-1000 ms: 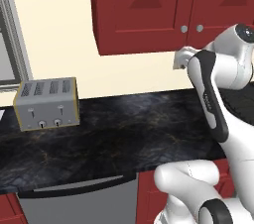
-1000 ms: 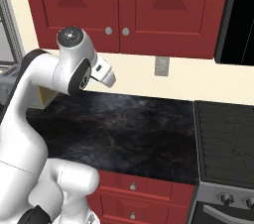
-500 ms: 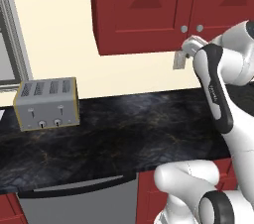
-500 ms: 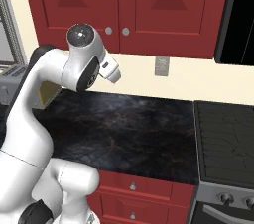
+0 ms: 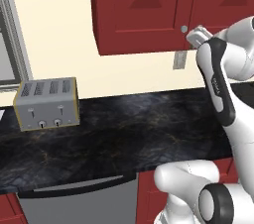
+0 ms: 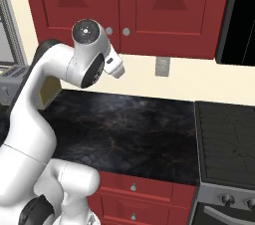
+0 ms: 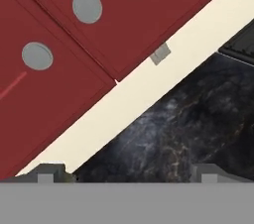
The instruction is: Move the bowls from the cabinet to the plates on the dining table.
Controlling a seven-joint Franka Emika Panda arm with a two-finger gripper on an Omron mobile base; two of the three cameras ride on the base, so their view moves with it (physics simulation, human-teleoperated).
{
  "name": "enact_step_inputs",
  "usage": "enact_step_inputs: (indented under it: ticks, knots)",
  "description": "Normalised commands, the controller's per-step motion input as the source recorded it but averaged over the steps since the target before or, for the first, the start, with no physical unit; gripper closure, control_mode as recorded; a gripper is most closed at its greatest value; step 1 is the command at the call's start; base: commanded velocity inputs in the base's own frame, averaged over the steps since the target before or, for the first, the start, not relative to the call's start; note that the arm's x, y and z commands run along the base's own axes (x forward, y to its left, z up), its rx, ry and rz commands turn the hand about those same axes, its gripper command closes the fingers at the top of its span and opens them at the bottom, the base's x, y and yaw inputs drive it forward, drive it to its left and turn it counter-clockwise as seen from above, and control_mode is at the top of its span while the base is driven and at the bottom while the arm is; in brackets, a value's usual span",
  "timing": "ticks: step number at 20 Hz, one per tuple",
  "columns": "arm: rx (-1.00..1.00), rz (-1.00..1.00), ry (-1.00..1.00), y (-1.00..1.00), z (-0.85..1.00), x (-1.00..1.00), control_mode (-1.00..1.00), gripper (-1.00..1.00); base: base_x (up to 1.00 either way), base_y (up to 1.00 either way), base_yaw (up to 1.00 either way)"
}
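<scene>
Cream wall (image 5: 59,29) behind a black marbled counter (image 5: 124,134). A silver four-slot toaster (image 5: 47,103) stands at the counter's left end. A grey wall outlet (image 6: 161,66) sits above the counter. A black stove top (image 6: 226,137) adjoins the counter, with red base drawers (image 6: 139,189) below it.

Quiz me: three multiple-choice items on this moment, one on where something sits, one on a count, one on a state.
1. Where is the toaster?
A. on the black counter, left of the arm
B. on the stove
C. inside the cabinet

2. How many round silver knobs show in the hand view?
A. none
B. two
C. four

3. The cabinet doors are:
A. both open
B. one open
C. both shut

Answers:
1 A: the left base view shows it standing on the counter near the left edge.
2 B: one knob sits on each door.
3 C: the right base view shows both doors flush, so no bowls are in sight.
</scene>
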Motion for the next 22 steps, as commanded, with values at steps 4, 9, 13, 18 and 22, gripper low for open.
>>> enact_step_inputs:
  ticks: [4,9,13,18,22]
  knots:
    - [0.00,-0.05,-0.05,-0.23,0.19,0.11,-1.00,-1.00,0.00,0.00,0.00]
    - [0.00,-0.03,-0.03,-0.18,0.13,0.21,-1.00,-1.00,0.00,0.00,0.00]
    - [0.00,-0.02,-0.01,-0.12,0.11,0.23,-1.00,-1.00,0.00,0.00,0.00]
    - [0.00,-0.01,-0.04,-0.11,0.13,0.20,-1.00,-1.00,0.00,0.00,0.00]
    - [0.00,-0.01,-0.07,-0.10,0.16,0.17,-1.00,-1.00,0.00,0.00,0.00]
